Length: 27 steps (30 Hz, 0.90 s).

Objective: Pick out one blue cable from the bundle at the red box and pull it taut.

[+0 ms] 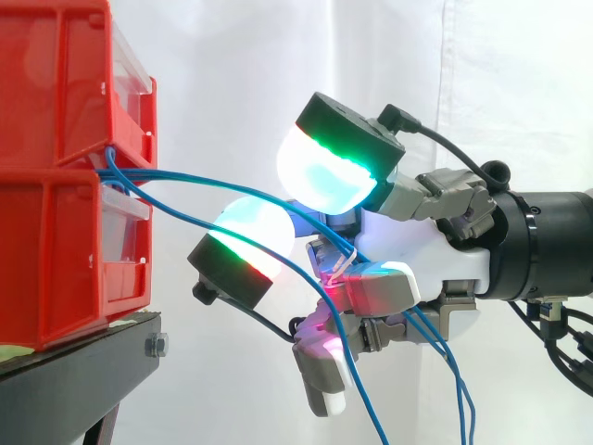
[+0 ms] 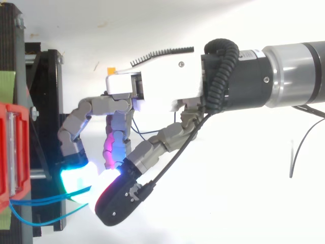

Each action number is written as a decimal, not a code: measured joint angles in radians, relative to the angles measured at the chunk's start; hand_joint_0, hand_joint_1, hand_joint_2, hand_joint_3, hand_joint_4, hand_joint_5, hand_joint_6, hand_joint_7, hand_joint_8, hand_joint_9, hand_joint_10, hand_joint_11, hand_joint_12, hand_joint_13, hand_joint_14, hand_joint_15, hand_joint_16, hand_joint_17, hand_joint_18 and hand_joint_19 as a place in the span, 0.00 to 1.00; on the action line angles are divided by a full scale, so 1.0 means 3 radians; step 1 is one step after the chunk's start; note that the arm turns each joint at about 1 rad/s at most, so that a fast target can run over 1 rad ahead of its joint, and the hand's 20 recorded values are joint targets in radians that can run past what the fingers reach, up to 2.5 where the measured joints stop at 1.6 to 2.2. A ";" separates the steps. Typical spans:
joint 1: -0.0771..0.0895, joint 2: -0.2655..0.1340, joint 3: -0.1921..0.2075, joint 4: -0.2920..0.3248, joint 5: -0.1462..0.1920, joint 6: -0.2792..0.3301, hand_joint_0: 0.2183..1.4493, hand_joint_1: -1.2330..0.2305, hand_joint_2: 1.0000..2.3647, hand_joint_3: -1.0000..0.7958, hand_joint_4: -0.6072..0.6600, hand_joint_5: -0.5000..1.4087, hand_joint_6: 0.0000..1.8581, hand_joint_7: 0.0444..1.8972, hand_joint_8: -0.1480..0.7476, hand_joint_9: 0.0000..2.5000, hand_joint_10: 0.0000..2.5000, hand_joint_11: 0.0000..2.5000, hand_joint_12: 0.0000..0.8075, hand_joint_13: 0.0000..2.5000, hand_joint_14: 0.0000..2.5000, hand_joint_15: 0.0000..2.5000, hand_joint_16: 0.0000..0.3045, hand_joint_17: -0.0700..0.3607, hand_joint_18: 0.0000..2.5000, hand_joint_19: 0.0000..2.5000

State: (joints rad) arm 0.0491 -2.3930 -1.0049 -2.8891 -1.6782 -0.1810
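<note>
Several thin blue cables (image 1: 199, 181) come out of the gap between the two stacked red bins (image 1: 56, 102) at the left and run rightward into the hand (image 1: 417, 250). The hand reaches in from the right with its fingers curled. Two low pads (image 1: 371, 286) glowing red and magenta stand apart, with blue cables passing behind and in front of them. Past the hand the cables hang slack towards the bottom edge. One lower cable (image 1: 278, 252) sags beneath the fingers. From above, the hand (image 2: 162, 86) curls towards the red bin (image 2: 10, 152), with blue cables (image 2: 51, 198) leading out from the bin to the glowing fingertips.
The bins rest on a black stand (image 1: 74, 380), also seen from above (image 2: 48, 101), close to the fingertips. A white curtain (image 1: 519, 93) hangs behind. A strip of green tape (image 2: 5, 84) lies at the left edge.
</note>
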 measured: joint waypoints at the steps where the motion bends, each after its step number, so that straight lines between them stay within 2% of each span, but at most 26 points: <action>1: 0.0000 0.0000 -0.0001 0.0000 0.0000 0.0000 0.29 0.40 0.00 0.28 0.52 0.20 0.47 0.45 0.50 0.57 0.01 0.35 0.51 0.44 0.01 0.27 0.19 0.46 0.33 0.31; 3: -0.0001 -0.0001 -0.0001 -0.0001 -0.0001 0.0000 0.33 0.38 0.00 0.28 0.51 0.20 0.47 0.47 0.50 0.57 0.01 0.35 0.51 0.44 0.01 0.27 0.18 0.45 0.33 0.31; 7: -0.0005 0.0000 -0.0003 -0.0006 -0.0008 0.0000 0.35 0.32 0.01 0.38 0.49 0.20 0.48 0.50 0.50 0.57 0.01 0.35 0.52 0.44 0.01 0.27 0.18 0.45 0.33 0.31; 13: -0.0002 -0.0001 -0.0005 -0.0001 -0.0002 0.0000 0.37 0.26 0.01 0.43 0.48 0.20 0.48 0.51 0.51 0.56 0.01 0.36 0.51 0.44 0.01 0.27 0.18 0.45 0.33 0.30; 18: -0.0001 0.0000 -0.0008 -0.0003 0.0000 -0.0001 0.42 0.23 0.01 0.37 0.45 0.20 0.49 0.51 0.49 0.56 0.01 0.36 0.50 0.44 0.01 0.27 0.18 0.45 0.33 0.29; 23: -0.0003 0.0000 -0.0012 -0.0005 -0.0001 -0.0004 0.44 0.23 0.00 0.28 0.42 0.20 0.50 0.49 0.49 0.56 0.01 0.35 0.49 0.43 0.01 0.26 0.18 0.44 0.33 0.29; 27: -0.0005 -0.0001 -0.0018 0.0000 0.0000 -0.0005 0.36 0.29 0.00 0.28 0.49 0.20 0.49 0.50 0.49 0.57 0.01 0.35 0.49 0.44 0.01 0.26 0.17 0.44 0.33 0.29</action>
State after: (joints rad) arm 0.0477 -2.3933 -1.0104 -2.8891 -1.6783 -0.1825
